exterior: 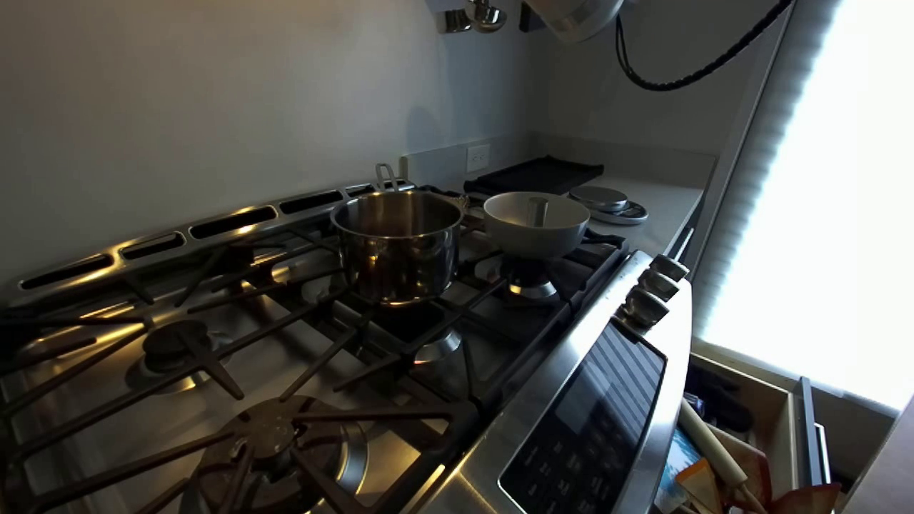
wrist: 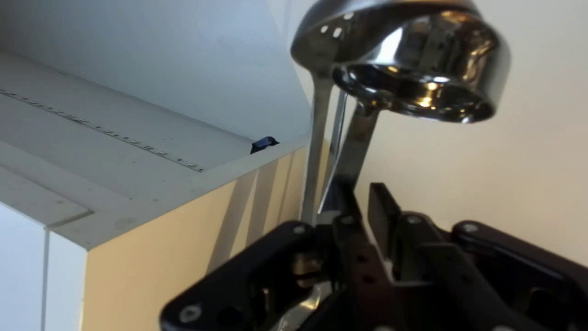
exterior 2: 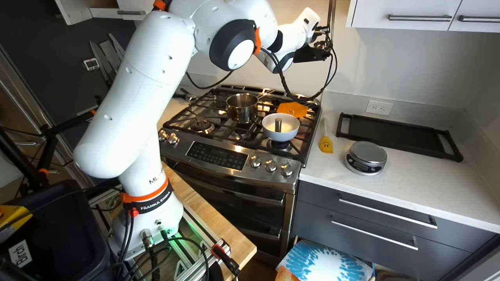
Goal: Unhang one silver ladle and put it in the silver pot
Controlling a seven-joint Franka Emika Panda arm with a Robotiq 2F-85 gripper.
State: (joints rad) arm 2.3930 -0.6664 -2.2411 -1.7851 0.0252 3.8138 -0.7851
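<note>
Pincer (wrist: 365, 198) parted in wrist view, narrow gap, nothing seen pinched. Nearest ladle (wrist: 452, 59): its bowl noted at 1 o'clock, handle slanted toward 7, on the gap's 9 o'clock side; shift toward 9 probably needed.

Stovetop (exterior: 278, 328), silver pot (exterior: 400, 265), white bowl (exterior: 534, 240) on top
</note>
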